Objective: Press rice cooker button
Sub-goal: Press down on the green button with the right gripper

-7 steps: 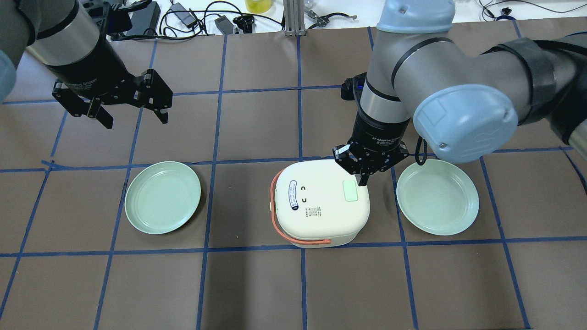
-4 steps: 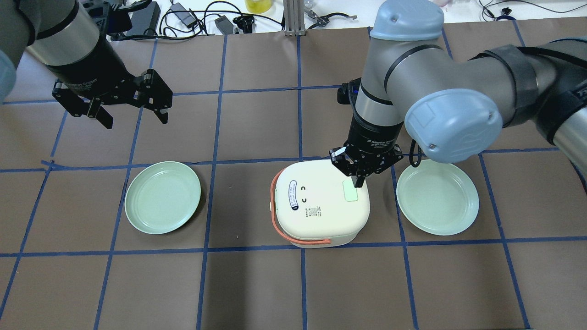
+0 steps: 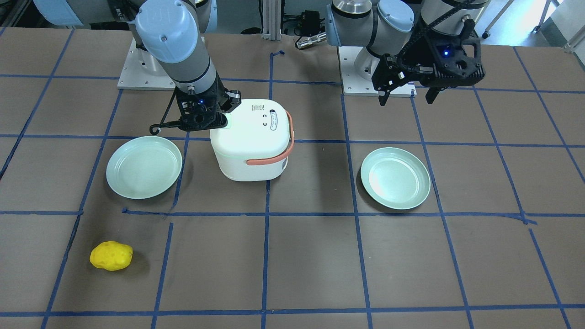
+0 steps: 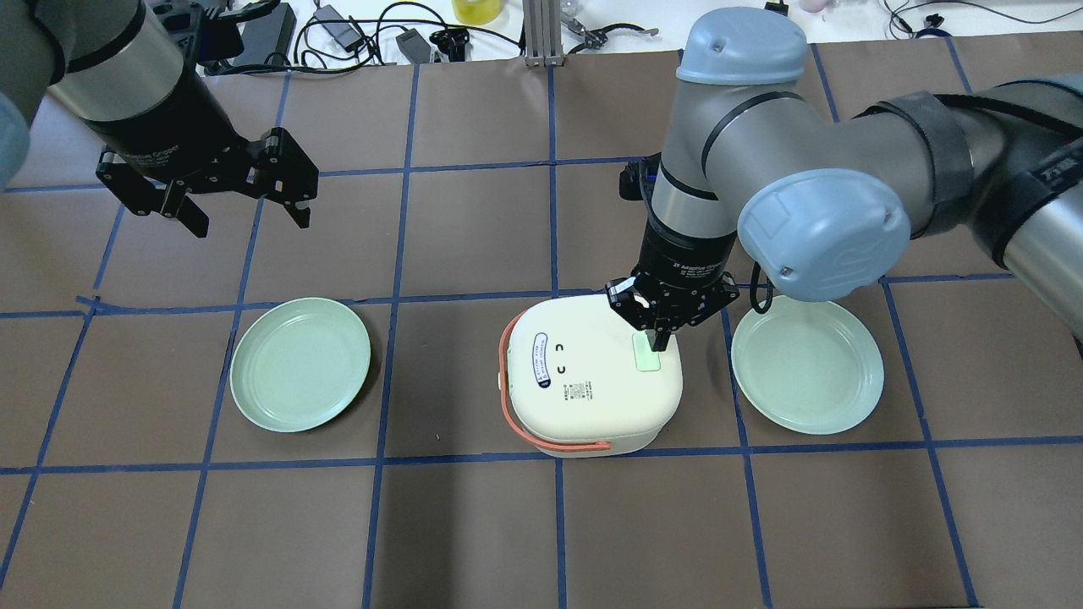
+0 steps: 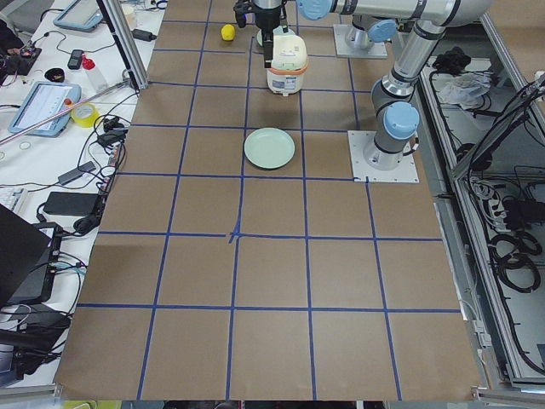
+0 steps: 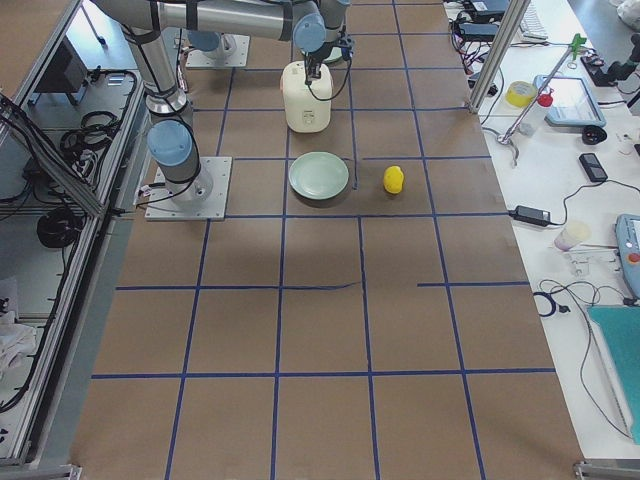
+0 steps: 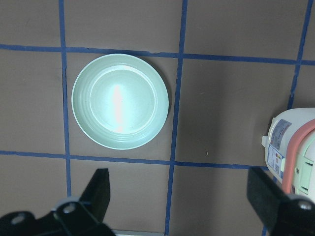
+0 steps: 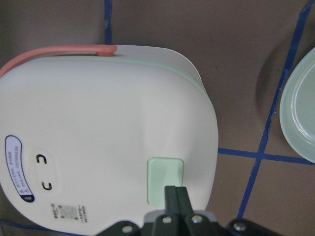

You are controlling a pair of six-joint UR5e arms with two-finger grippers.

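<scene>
I see the rice cooker [image 4: 592, 381] upright and closed on the worktop [image 4: 474, 237], just beside the pale green plate [image 4: 808, 364], not touching it. Cream body, rounded-square top. Orange handle [image 4: 506, 385] folded down on the side away from the plate. The button [image 4: 647, 353] is a pale green rectangle on top, near the plate-side edge.
</scene>
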